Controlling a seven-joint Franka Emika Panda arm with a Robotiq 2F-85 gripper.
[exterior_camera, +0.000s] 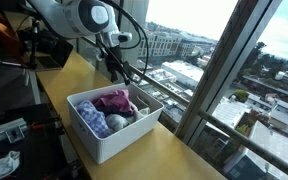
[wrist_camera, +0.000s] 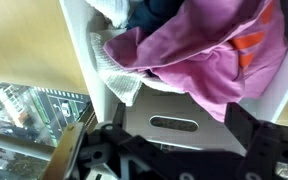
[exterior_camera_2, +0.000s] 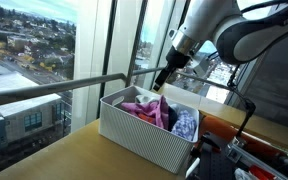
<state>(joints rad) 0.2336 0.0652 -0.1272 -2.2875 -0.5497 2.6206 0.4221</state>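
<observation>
Hovering above the middle of the white rectangular plastic bin (exterior_camera: 89, 138), the gripper (exterior_camera: 122, 70) shows us its jaws spread wide, with nothing between them. In the wrist view the gripper (wrist_camera: 164, 132) straddles the handle slot in one end wall. The crumpled magenta cloth (wrist_camera: 209, 60) lies inside the bin, just ahead of the fingertips and below them, apart from both as far as we can tell. A pale knitted cloth (wrist_camera: 109, 72) sits beside it, ahead and toward one finger, draped close to the rim. In an exterior view a lavender cloth (exterior_camera_2: 184, 122) fills the end of the bin farther from the tool.

We judge two risks. A finger dropping straight down would land on the cloths under it and could shove the light bin along the wooden counter (exterior_camera: 179, 158). A finger could also snag a loose fold, dragging cloth over the rim toward the metal window rail (exterior_camera_2: 44, 88) beyond the tool.
</observation>
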